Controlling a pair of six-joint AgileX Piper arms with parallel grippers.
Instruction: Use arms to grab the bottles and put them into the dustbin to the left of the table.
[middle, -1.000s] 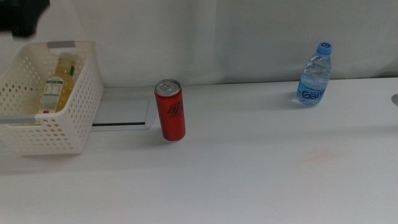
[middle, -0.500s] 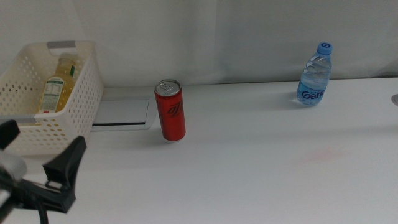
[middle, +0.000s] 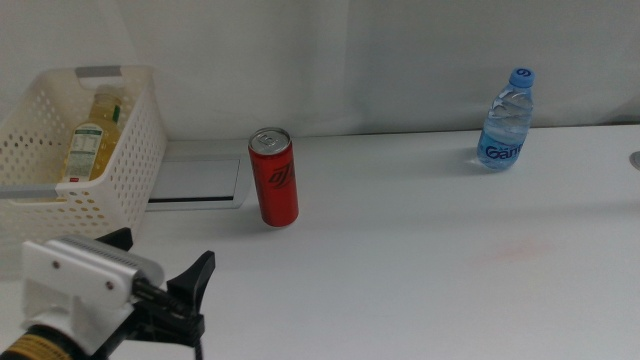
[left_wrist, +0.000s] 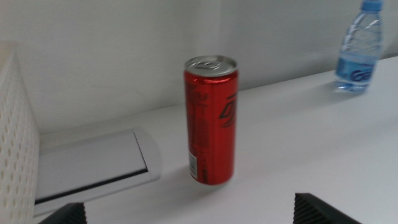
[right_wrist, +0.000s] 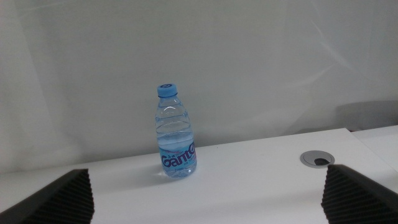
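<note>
A slim red can (middle: 274, 178) stands upright on the white table (middle: 420, 260), right of the dustbin (middle: 120, 170). A yellow-juice bottle (middle: 92, 135) lies inside the dustbin. The small water bottle (middle: 505, 120) with a blue cap stands at the back right. My left gripper (middle: 160, 256) is low at the front left, open, and faces the can (left_wrist: 210, 121) from a distance. In the right wrist view my right gripper (right_wrist: 205, 205) is open and far from the water bottle (right_wrist: 174, 134); it does not show in the middle view.
A flat grey panel (middle: 195, 180) lies between the dustbin and the can. A round cable hole (right_wrist: 317, 158) sits in the table right of the water bottle. A white wall rises behind the table.
The left arm came down from above the dustbin to the table's front left, then moved right and forward, its open jaws now facing the can. The can and both bottles stayed put.
</note>
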